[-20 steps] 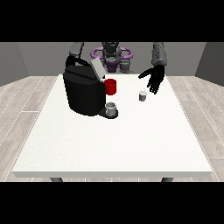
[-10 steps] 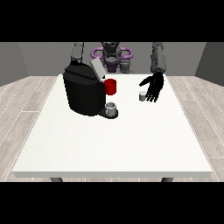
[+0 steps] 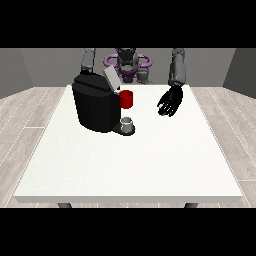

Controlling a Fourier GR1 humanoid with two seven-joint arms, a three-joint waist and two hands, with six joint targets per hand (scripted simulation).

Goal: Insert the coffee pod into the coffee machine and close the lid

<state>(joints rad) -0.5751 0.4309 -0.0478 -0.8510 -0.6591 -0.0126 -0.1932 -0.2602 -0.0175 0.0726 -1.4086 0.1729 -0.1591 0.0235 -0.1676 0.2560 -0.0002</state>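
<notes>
Black coffee machine (image 3: 96, 106) with its lid (image 3: 111, 78) raised, near the far left part of the white bench (image 3: 130, 165).

A red part (image 3: 126, 99) shows at the machine's front, and below it a small grey cup (image 3: 128, 123) stands on the machine's base. The hand at the view's right (image 3: 170, 102) hangs over the bench's far right part, well apart from the machine, fingers pointing down and slightly curled; whether it is clamped on the coffee pod cannot be told, and no pod shows plainly anywhere. The other arm (image 3: 88, 61) goes behind the machine, its hand hidden.
</notes>
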